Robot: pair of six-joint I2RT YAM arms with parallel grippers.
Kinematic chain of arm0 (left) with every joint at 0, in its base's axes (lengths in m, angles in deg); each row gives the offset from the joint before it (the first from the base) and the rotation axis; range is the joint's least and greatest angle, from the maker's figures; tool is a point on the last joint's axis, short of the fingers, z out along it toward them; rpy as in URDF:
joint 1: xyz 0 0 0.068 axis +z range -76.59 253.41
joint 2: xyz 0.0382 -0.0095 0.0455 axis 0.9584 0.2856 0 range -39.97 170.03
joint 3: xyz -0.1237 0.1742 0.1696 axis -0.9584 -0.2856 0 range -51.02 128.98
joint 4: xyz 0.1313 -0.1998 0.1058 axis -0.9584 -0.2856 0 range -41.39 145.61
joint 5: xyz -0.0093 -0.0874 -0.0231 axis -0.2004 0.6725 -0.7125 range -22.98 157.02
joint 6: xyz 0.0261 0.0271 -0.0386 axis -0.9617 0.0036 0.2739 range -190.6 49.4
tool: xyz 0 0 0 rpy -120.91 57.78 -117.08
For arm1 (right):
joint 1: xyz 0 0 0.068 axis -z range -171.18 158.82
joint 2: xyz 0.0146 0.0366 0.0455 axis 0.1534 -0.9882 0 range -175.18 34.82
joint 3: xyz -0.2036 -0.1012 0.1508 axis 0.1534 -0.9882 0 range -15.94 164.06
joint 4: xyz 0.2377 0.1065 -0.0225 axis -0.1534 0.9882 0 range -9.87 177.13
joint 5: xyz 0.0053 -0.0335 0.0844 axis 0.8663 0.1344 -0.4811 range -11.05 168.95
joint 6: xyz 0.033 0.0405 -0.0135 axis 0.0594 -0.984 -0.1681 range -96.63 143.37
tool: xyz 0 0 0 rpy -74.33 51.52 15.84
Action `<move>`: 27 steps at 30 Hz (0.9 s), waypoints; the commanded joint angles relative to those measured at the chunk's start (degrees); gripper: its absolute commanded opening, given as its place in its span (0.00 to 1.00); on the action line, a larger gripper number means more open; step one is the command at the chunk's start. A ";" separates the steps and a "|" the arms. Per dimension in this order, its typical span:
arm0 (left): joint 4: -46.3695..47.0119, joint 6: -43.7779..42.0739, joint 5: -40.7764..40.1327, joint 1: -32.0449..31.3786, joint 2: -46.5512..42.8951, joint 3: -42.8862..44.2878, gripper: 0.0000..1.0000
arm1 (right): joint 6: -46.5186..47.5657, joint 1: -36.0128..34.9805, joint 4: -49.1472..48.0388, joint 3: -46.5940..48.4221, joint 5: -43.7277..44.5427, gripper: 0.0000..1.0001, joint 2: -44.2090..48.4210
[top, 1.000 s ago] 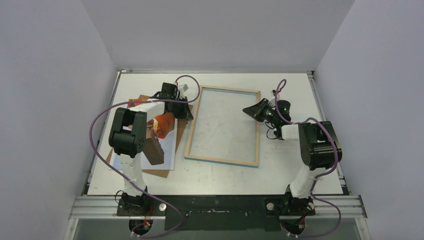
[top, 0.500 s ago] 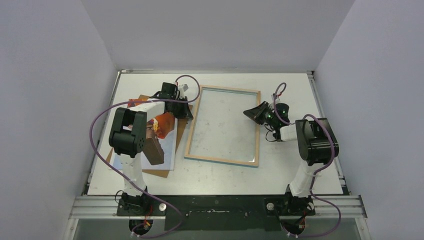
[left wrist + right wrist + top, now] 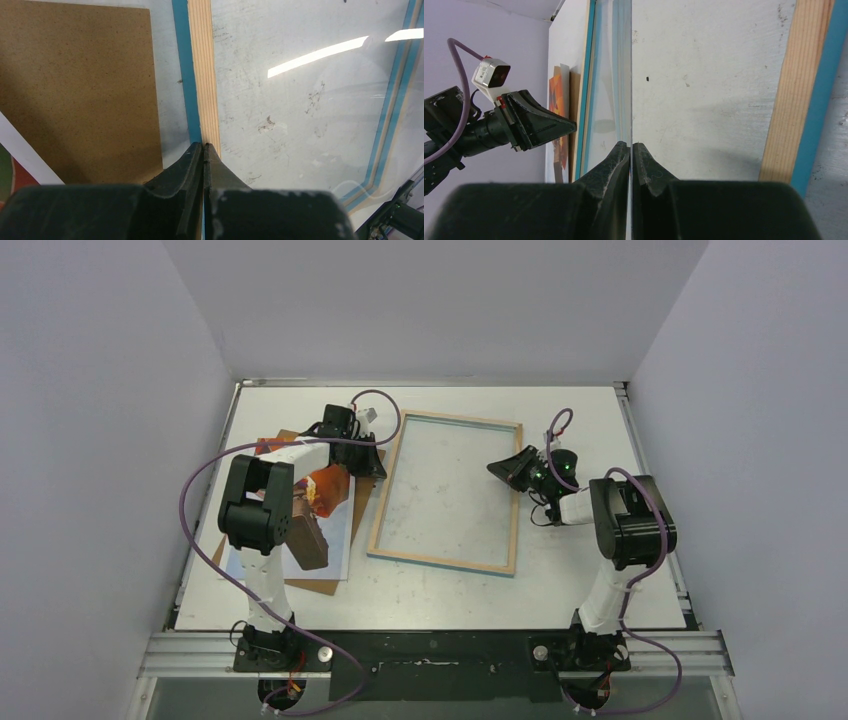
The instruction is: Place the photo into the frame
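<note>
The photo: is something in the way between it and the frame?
Yes. The left arm reaches over the photo, and the left claw, shut, sits at the frame's left rail, right between them. The right claw, shut too, is over the frame's opening by the right rail.

Left arm and right arm: white links, boxy black joint housings. Purple cables loop alongside each. Fingers black, wedge-shaped.
</note>
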 commanded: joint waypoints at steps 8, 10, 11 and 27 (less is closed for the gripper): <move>-2.48 -1.41 0.12 -1.23 2.49 1.72 0.00 | -0.30 -0.10 -3.75 1.82 3.11 0.05 -1.94; -2.58 -1.55 0.23 -1.28 2.59 1.85 0.00 | -0.21 -0.09 -3.92 2.14 3.13 0.05 -2.21; -2.65 -1.58 0.22 -1.31 2.54 1.97 0.00 | -0.21 -0.10 -3.78 2.33 3.07 0.05 -2.34; -3.19 -1.26 0.80 -1.93 2.59 2.25 0.00 | 2.10 0.06 0.87 4.34 2.90 0.05 -0.53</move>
